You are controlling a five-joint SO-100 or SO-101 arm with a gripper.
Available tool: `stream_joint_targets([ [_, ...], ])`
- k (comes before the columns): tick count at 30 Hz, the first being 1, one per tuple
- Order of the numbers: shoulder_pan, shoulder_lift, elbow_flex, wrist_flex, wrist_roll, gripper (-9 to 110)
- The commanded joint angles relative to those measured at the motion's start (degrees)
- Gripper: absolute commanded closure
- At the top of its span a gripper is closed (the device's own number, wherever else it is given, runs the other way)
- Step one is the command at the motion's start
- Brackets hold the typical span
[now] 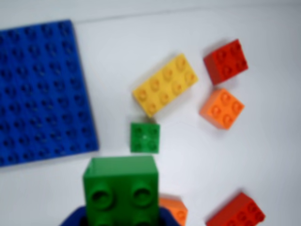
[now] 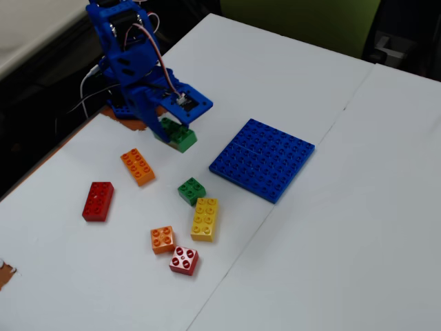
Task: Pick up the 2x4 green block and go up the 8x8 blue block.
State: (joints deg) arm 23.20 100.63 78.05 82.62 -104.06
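My blue gripper (image 2: 171,131) is shut on the 2x4 green block (image 2: 176,134) and holds it above the white table. In the wrist view the block (image 1: 121,188) fills the bottom centre, with the blue fingers (image 1: 75,218) at its sides. The 8x8 blue block (image 2: 262,158) lies flat to the right of the gripper in the fixed view, and at the left in the wrist view (image 1: 42,89). The gripper stands apart from it, not above it.
On the table lie a small 2x2 green brick (image 2: 191,190), a yellow 2x4 brick (image 2: 205,218), an orange 2x4 brick (image 2: 138,166), a red 2x4 brick (image 2: 98,201), an orange 2x2 brick (image 2: 162,239) and a red 2x2 brick (image 2: 184,260).
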Motion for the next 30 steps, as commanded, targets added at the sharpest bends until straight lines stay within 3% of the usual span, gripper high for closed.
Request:
stream_joint_targets([
  [1, -5.98, 4.04, -1.76, -3.60, 10.37, 97],
  [6, -13.54, 4.83, -2.90, -8.00, 20.92, 98],
  [12, -21.09, 0.62, -9.76, -9.23, 25.58, 99],
  [21, -24.35, -23.38, -42.19, 4.83, 21.71, 99],
  [30, -23.29, -32.34, -42.98, 5.71, 11.34, 99],
])
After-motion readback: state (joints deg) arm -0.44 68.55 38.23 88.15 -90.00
